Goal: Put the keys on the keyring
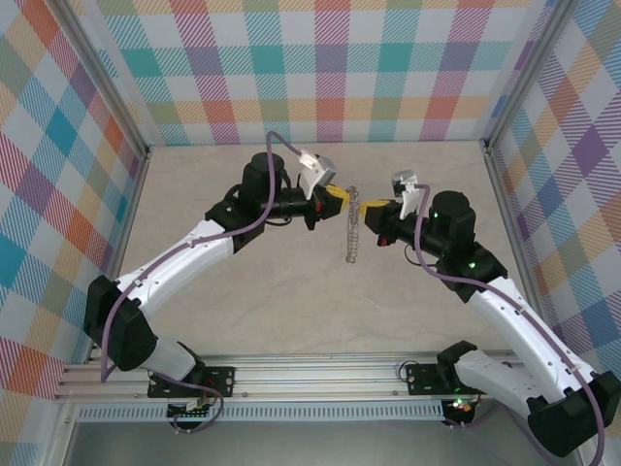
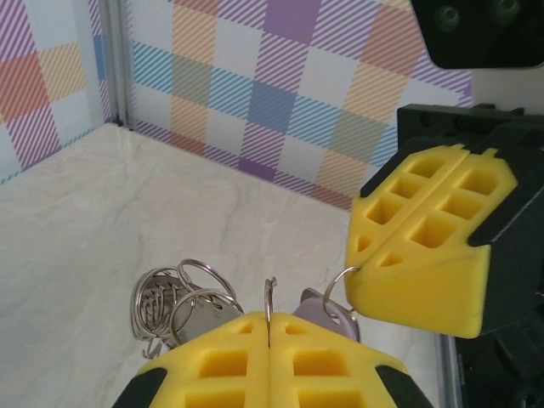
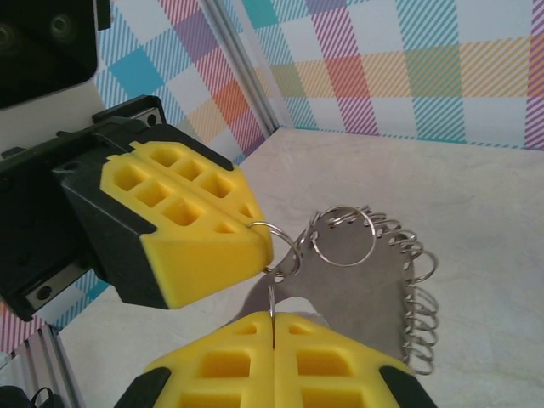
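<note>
Both my arms rise from their bases, elbows bowed outward and forearms turned in, so that my two hands meet nose to nose over the keyring, which trails from between them as a thin silvery strand above the table.

My left gripper comes at the keyring from its left side. Its yellow fingers are pressed fully together, and one thin wire loop of the keyring stands up out of the seam between them, pinched there.

My right gripper comes from the opposite side of the keyring, tilted a little against the left. Its fingers are likewise closed tight, with a wire loop nipped in their seam. The rest of the keyring fans out beyond them in a row of small rings.

The two sets of fingertips sit just beside each other at the keyring's upper end.

The key shows its lilac head just behind my left fingertips, against the ring at the tip of my right gripper. I cannot tell whether it is threaded on.
</note>
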